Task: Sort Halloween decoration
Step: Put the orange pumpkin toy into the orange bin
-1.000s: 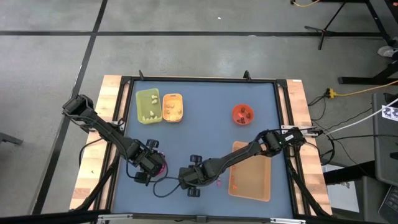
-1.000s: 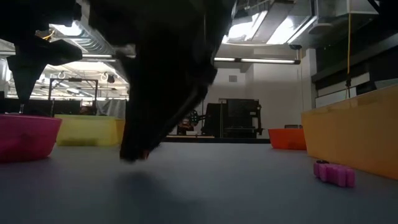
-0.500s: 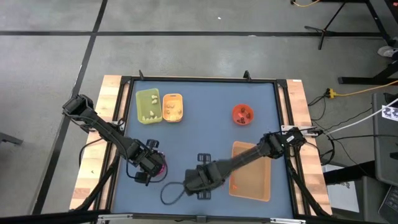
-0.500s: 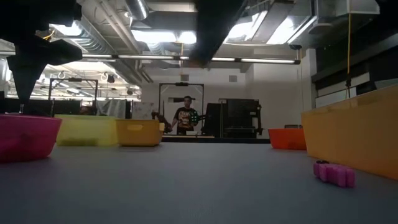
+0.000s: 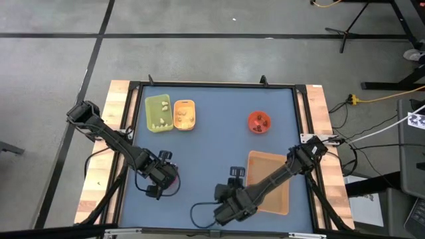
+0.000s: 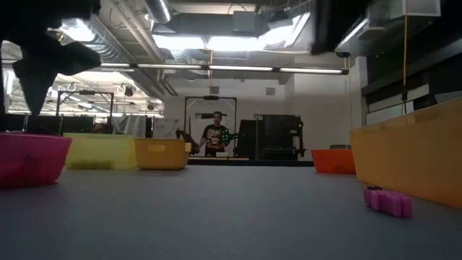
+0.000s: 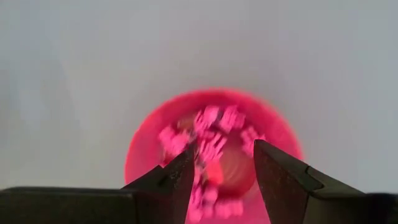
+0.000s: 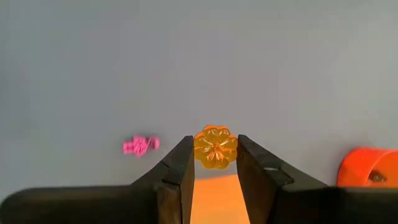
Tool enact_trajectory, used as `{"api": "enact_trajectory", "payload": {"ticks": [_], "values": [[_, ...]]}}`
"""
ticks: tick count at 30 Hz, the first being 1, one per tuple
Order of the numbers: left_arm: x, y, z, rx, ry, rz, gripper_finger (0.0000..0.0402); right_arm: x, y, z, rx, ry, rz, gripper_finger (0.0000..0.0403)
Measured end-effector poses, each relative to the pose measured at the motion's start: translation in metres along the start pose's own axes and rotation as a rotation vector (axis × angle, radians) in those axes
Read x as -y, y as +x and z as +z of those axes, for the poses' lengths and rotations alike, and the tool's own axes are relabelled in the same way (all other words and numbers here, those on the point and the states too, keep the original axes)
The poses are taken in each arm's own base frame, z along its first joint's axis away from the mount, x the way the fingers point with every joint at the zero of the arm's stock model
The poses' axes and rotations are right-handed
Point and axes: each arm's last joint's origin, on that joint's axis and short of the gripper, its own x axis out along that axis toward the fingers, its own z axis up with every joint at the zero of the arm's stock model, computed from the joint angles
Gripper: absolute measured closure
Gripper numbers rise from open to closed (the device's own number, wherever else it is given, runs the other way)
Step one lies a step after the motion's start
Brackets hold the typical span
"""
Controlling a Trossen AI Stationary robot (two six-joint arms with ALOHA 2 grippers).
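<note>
**Right wrist view: orange trinket clenched between the fingers**

Right wrist view shows the right pincer (image 8: 213, 163) grasping a small orange pumpkin-shaped trinket (image 8: 215, 147) above the blue table (image 8: 199, 62), with the large tan tray (image 8: 214, 199) beneath it. A magenta-pink trinket (image 8: 140, 145) lies loose on the table beside that tray, and the red bowl (image 8: 368, 167) stands farther off. In the high view, the right arm reaches over the tray's near corner. The left pincer (image 7: 217, 171) hangs released over the pink bowl (image 7: 146, 149), which holds a heap of pink trinkets (image 7: 208, 134). Cream-white pieces (image 5: 159, 121) sit in the green tray (image 5: 158, 113), next to the orange tray (image 5: 184, 115). A person (image 6: 216, 135) stands in the room behind.
</note>
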Motion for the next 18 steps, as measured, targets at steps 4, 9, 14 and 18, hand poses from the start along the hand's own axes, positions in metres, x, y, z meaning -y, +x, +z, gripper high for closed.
{"api": "enact_trajectory", "payload": {"ticks": [4,9,14,18], "values": [[0.004,-0.001,0.009,0.09,-0.006,-0.04,0.0254,-0.013,0.003,-0.013,-0.021,-0.002,-0.018,0.0304],[0.009,-0.003,0.023,0.242,-0.017,-0.077,0.0254,-0.023,-0.003,-0.033,-0.029,-0.01,-0.025,0.0304],[0.013,-0.009,0.038,0.42,0.049,-0.085,0.0254,-0.015,-0.017,-0.063,-0.038,0.083,-0.042,0.0304],[0.017,-0.015,0.05,0.577,0.078,-0.072,0.0254,-0.006,-0.016,-0.089,-0.065,0.196,-0.093,0.0304]]}}
